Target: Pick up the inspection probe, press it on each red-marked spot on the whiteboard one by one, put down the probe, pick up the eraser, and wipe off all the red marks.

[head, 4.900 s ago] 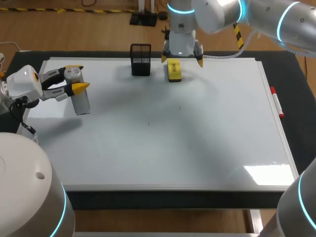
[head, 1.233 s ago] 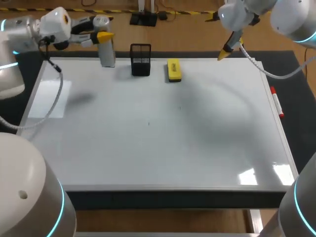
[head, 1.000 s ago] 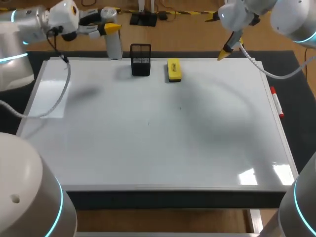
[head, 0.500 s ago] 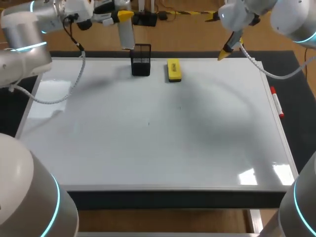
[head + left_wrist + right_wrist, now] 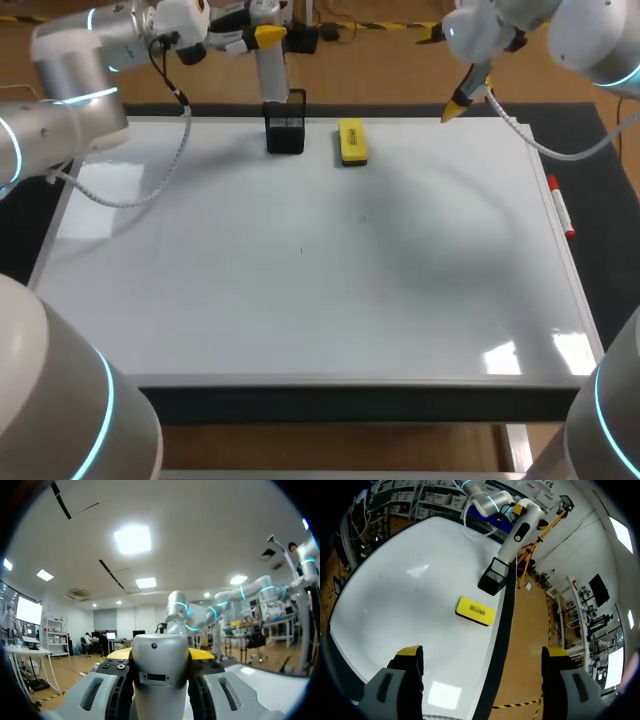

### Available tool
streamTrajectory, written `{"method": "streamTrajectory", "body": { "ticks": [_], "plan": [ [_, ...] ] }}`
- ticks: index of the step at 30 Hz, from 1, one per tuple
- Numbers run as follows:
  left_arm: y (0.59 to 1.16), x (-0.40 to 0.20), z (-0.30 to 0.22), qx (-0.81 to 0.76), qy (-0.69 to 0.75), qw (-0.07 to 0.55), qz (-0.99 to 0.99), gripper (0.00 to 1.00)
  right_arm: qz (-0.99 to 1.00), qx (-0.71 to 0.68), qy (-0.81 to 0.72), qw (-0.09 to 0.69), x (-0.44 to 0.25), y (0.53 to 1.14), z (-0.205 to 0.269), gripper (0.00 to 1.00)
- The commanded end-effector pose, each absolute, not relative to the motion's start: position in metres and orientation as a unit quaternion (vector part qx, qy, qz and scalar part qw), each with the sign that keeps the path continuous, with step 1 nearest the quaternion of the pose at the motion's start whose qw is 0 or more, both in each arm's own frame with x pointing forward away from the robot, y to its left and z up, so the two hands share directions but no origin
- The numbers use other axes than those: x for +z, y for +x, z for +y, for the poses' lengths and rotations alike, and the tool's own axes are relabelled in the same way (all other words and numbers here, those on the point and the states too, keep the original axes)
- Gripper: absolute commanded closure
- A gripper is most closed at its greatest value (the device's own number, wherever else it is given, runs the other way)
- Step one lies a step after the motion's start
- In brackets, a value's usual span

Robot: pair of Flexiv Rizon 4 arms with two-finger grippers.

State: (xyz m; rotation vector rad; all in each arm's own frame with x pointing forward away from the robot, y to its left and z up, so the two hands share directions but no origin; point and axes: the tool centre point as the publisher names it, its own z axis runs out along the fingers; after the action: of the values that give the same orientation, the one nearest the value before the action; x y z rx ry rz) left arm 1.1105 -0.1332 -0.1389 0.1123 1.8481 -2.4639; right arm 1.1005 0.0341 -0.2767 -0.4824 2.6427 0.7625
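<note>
The left arm was out at the left side of the whiteboard (image 5: pixel 300 300) a few seconds ago. Since then it has carried the probe (image 5: pixel 271 75) along the back edge. Now the probe hangs upright right over the black basket (image 5: pixel 285 130), and its low end is at the basket's top. I cannot tell if it touches the basket.

The left pincer (image 5: pixel 265 35) has a tight hold on the probe, with one yellow tip on each side of its top part.

A few seconds ago the right pincer (image 5: pixel 482 655) was low over the eraser (image 5: pixel 352 141). It has gone up and away, and has not moved for the last second. Its fingers are spread wide and it holds nothing.

The eraser lies flat on the whiteboard near the back edge, just beside the basket.

I see no red marks on the whiteboard, only two tiny dark specks. So I think the wiping is done, and the probe is about to go down into the basket.

A red pen (image 5: pixel 560 208) lies along the whiteboard's right edge.

The eraser has a dark label on top. It is too small to read.
</note>
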Motion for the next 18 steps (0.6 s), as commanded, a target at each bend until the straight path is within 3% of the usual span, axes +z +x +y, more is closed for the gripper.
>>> {"method": "streamTrajectory", "body": {
  "ticks": [1, 18],
  "plan": [
    [1.120, -0.145, -0.136, -0.802, 0.051, 0.017, 0.595, 1.00, 0.933, 0.267, -0.171, 0.172, -0.276, 1.101, 0.034, 0.00],
    [1.125, -0.165, -0.146, -0.806, 0.039, 0.010, 0.590, 1.00, 0.933, 0.267, -0.171, 0.172, -0.276, 1.101, 0.034, 0.00]
  ]
}}
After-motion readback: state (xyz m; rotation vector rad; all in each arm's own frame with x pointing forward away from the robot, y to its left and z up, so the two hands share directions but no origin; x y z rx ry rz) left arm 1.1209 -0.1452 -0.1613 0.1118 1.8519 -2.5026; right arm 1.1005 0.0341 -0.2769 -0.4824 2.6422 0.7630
